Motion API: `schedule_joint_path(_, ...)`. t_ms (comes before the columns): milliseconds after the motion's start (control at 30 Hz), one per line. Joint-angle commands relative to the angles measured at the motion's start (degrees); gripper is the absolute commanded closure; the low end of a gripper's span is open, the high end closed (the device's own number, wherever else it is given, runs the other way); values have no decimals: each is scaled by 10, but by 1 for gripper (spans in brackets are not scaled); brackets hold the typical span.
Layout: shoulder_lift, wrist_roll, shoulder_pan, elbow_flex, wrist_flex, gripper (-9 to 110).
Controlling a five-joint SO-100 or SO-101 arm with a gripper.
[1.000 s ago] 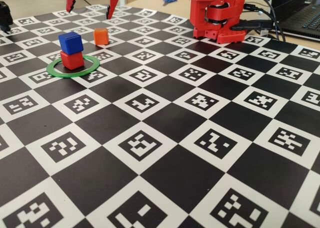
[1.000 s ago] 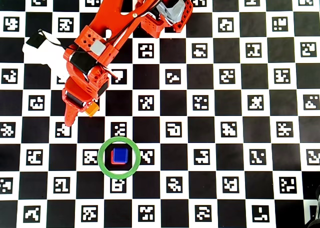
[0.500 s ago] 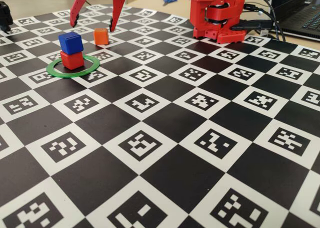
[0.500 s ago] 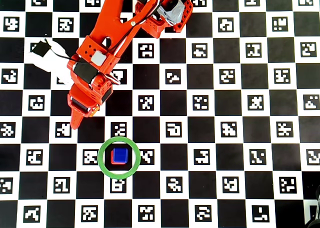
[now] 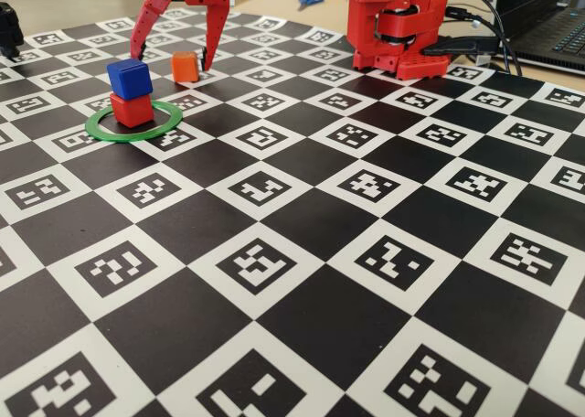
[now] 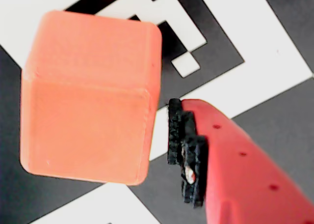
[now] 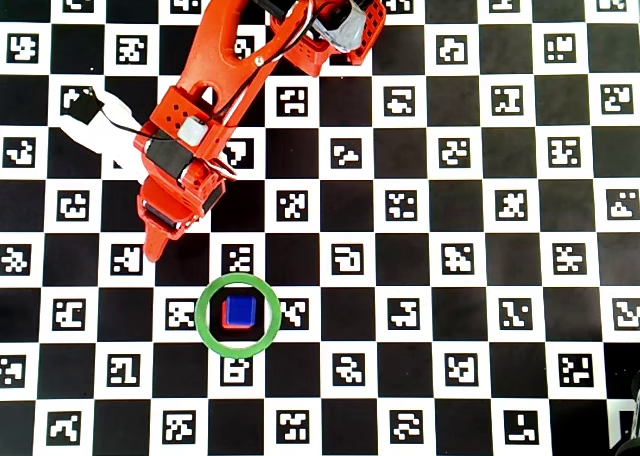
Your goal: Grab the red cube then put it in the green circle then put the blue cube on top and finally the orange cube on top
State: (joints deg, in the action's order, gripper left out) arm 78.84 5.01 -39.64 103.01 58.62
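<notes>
The orange cube (image 5: 185, 66) sits on the checkered mat behind the green circle (image 5: 133, 122), between the spread-apart fingers (image 5: 212, 44), one padded fingertip just beside it, not touching.

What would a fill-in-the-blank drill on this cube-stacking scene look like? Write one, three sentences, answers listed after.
1. In the fixed view, the blue cube sits directly on top of the ______ cube.
2. That two-cube stack stands inside the green ______.
3. The open gripper has one finger on each side of the ______ cube, which rests on the checkered mat, not yet lifted.

Missing words: red; circle; orange
</notes>
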Motion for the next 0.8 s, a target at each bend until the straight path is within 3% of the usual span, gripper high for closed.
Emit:
schedule_joint_path(0,11,4,-7,-10,-7,55)
schedule_joint_path(367,4,12,-16,-15,-8,60)
schedule_joint_path(767,4,25,-11,-14,-6,86)
